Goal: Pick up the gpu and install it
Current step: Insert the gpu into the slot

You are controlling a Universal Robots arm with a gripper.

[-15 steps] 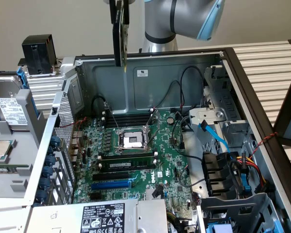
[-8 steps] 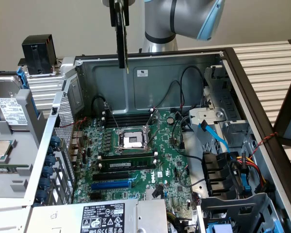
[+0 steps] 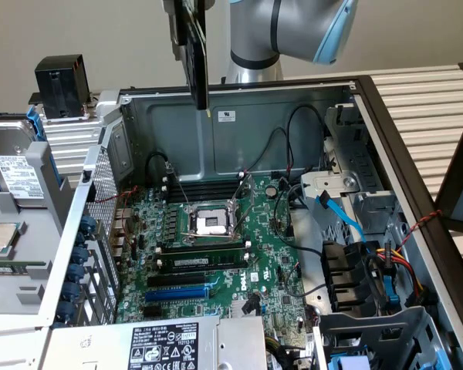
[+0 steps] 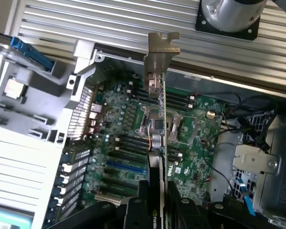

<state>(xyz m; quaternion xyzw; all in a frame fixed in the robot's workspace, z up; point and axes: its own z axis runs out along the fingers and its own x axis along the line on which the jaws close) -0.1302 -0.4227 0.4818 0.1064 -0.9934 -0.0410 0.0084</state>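
While the gripper (image 4: 155,210) is clenched on the gpu (image 3: 198,62), the card hangs upright and edge-on above the open computer case (image 3: 293,123). In the exterior view it is over the case's far wall and well apart from the motherboard (image 3: 239,270). From the wrist view, the silver bracket (image 4: 162,47) sits at the card's far end. The green board runs back to the fingers (image 4: 136,214), which press on both of its faces. Pick-up is judged complete; the step in hand is the carry toward the expansion slots, among them a blue slot (image 3: 177,294) on the nearer part of the board. The card touches no slot yet. By this reading, seating calls for the connector edge to lie parallel to and directly over a slot. The bracket should face the perforated panel (image 3: 100,193), and the descent should be straight and clear of the memory sticks (image 3: 204,253).
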